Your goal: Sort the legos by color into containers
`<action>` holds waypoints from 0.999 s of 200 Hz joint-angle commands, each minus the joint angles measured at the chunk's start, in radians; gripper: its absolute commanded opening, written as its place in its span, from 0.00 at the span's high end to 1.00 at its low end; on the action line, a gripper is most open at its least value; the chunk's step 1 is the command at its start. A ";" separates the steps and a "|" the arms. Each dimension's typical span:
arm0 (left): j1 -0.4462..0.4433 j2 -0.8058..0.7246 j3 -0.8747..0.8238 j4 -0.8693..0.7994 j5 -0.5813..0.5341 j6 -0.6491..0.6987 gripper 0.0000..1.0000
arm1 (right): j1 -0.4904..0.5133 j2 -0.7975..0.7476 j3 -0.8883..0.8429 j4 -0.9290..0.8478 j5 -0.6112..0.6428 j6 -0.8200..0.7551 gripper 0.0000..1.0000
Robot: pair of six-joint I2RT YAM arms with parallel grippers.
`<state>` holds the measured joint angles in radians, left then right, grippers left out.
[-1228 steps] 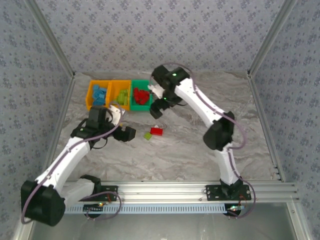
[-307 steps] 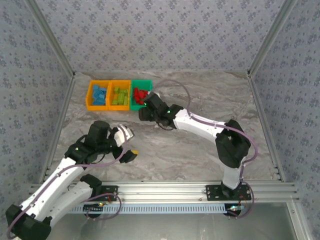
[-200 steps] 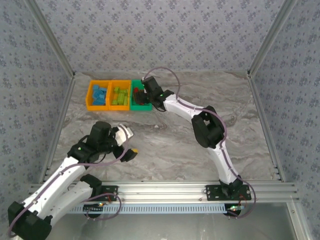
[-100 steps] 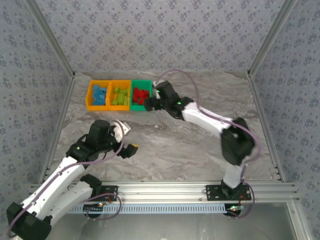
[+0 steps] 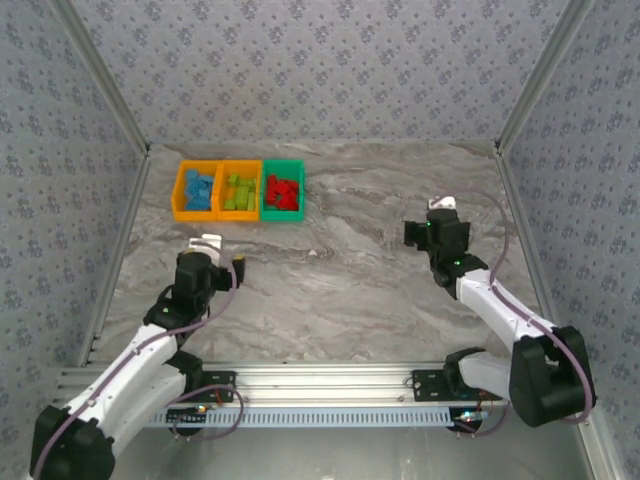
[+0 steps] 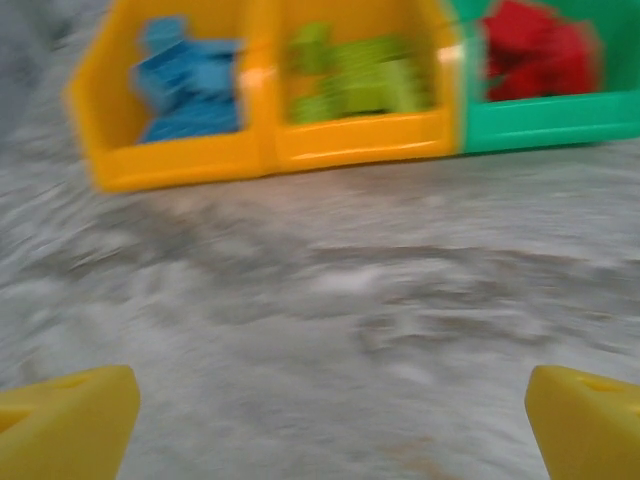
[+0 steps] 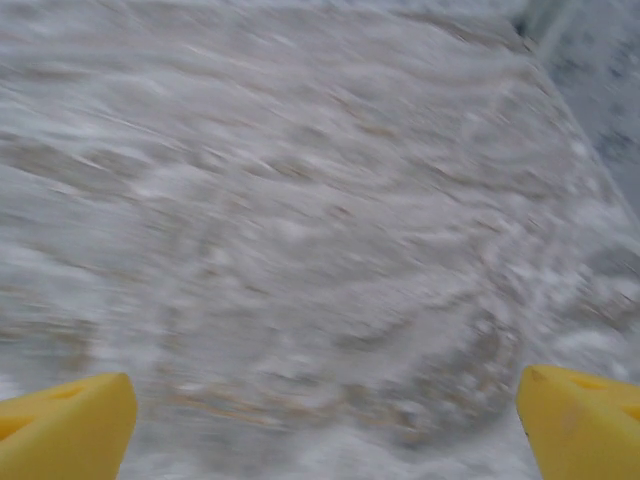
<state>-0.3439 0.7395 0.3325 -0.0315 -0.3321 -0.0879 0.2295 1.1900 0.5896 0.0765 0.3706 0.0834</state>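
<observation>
At the near edge, a metal rail (image 5: 330, 380) runs the width of the worktop (image 5: 370, 290) and carries both arm bases. The worktop is a grey, marble-patterned surface.

The left end effector (image 5: 222, 251) hovers over the left-hand middle of the worktop, pointing toward the far side. In the blurred left wrist view its yellow fingertips (image 6: 70, 420) sit at the frame's two bottom corners. This end effector (image 6: 330, 420) is released, with bare surface between the fingers.

The right end effector (image 5: 430, 215) hangs over the right-hand side, well apart from the bins. Its wrist view, also blurred, shows this end effector (image 7: 325, 415) released too, with its fingertips (image 7: 580, 420) spread wide over bare marble.

A wide band of open worktop lies between the two arms and stretches to the back wall on the right.

At the far left stand the containers (image 5: 240, 216), three bins joined in a row near the back edge. The left orange bin holds blue legos (image 5: 198, 190), the middle orange bin green legos (image 5: 238, 190), and the green bin red legos (image 5: 283, 190). From the left wrist, the containers (image 6: 350, 150) lie straight ahead.

Grey patterned wall panels (image 5: 320, 70) in metal frames enclose the back and both sides.
</observation>
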 commanded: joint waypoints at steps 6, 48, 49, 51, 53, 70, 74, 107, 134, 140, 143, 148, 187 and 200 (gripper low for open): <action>0.089 0.062 -0.035 0.311 -0.069 0.086 0.01 | -0.065 0.158 -0.033 0.193 -0.032 -0.121 0.00; 0.254 0.291 -0.046 0.529 0.116 0.111 0.01 | -0.160 0.317 -0.050 0.470 -0.150 -0.163 0.00; 0.257 0.298 -0.046 0.534 0.121 0.110 0.01 | -0.167 0.317 -0.053 0.473 -0.159 -0.158 0.00; 0.263 0.308 -0.046 0.543 0.129 0.108 0.01 | -0.182 0.320 -0.063 0.499 -0.170 -0.146 0.00; 0.269 0.320 -0.046 0.553 0.138 0.108 0.01 | -0.195 0.322 -0.074 0.523 -0.194 -0.133 0.00; 0.311 0.416 -0.049 0.650 0.215 0.104 0.01 | -0.301 0.325 -0.219 0.758 -0.398 -0.074 0.00; 0.324 0.438 -0.051 0.675 0.236 0.104 0.01 | -0.301 0.354 -0.250 0.875 -0.415 -0.079 0.00; 0.364 0.587 0.024 0.739 0.303 0.090 0.01 | -0.255 0.332 -0.210 0.748 -0.281 -0.094 0.00; 0.388 0.849 0.016 1.077 0.393 0.062 0.01 | -0.243 0.332 -0.223 0.774 -0.227 -0.085 0.00; 0.393 0.788 0.039 0.903 0.377 0.052 0.01 | -0.245 0.332 -0.224 0.775 -0.231 -0.084 0.00; 0.393 0.764 0.060 0.829 0.360 0.052 0.01 | -0.246 0.332 -0.224 0.776 -0.233 -0.084 0.00; 0.393 0.779 0.058 0.867 0.359 0.047 0.01 | -0.247 0.332 -0.224 0.775 -0.236 -0.083 0.00; 0.378 0.796 0.081 0.846 0.331 0.059 0.01 | -0.247 0.333 -0.223 0.773 -0.241 -0.083 0.00; 0.375 0.792 0.084 0.830 0.330 0.060 0.01 | -0.248 0.333 -0.223 0.773 -0.241 -0.083 0.00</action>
<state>0.0406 1.5410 0.3885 0.7826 -0.0044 -0.0200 -0.0151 1.5257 0.3618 0.8200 0.1131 -0.0151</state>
